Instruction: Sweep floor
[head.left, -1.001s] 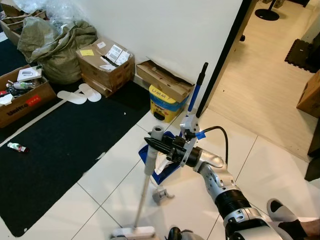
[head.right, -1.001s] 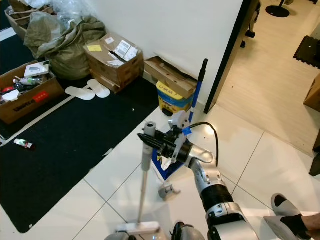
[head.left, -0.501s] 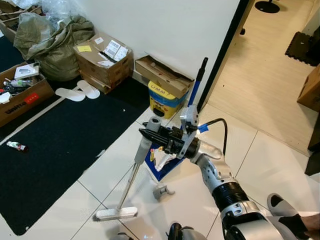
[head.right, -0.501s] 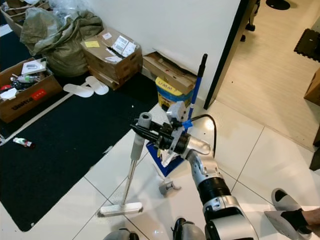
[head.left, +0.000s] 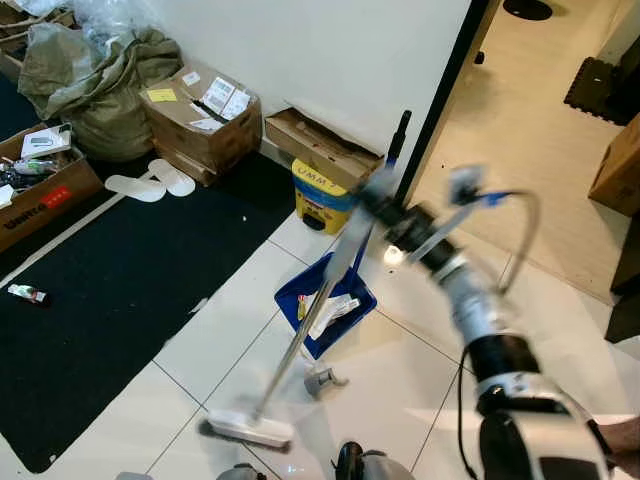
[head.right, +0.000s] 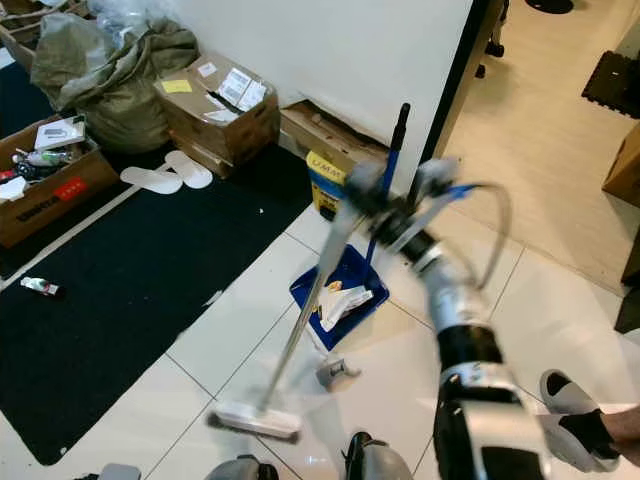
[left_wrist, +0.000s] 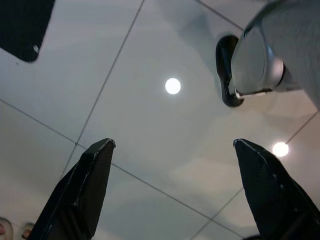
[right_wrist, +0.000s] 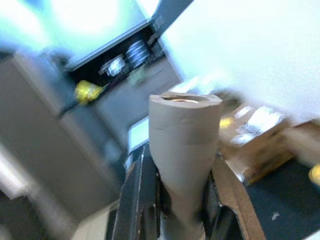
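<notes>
My right gripper (head.left: 388, 208), blurred with motion, is raised over the white tiles and shut on the top of a grey broom handle (head.left: 312, 330). The handle slants down to the left, to the pale broom head (head.left: 246, 430) on the floor. In the right wrist view the handle's end (right_wrist: 184, 145) sits clamped between the black fingers (right_wrist: 140, 195). A blue dustpan (head.left: 345, 292) holding scraps of paper lies by the handle, its blue pole (head.left: 398, 130) leaning on the wall. My left gripper (left_wrist: 172, 142) hangs open above bare tile.
A black mat (head.left: 100, 280) covers the floor to the left, with a small bottle (head.left: 25, 293) on it. Cardboard boxes (head.left: 200, 110), sacks (head.left: 90, 75), slippers (head.left: 150, 182) and a yellow bucket (head.left: 322, 192) line the wall. A small grey piece (head.left: 320, 380) lies on the tiles. A person's shoe (head.right: 575, 420) is at the right.
My right arm has swung up and to the right, tipping the top of the broom handle over the dustpan. The broom head has stayed near the same spot on the tiles.
</notes>
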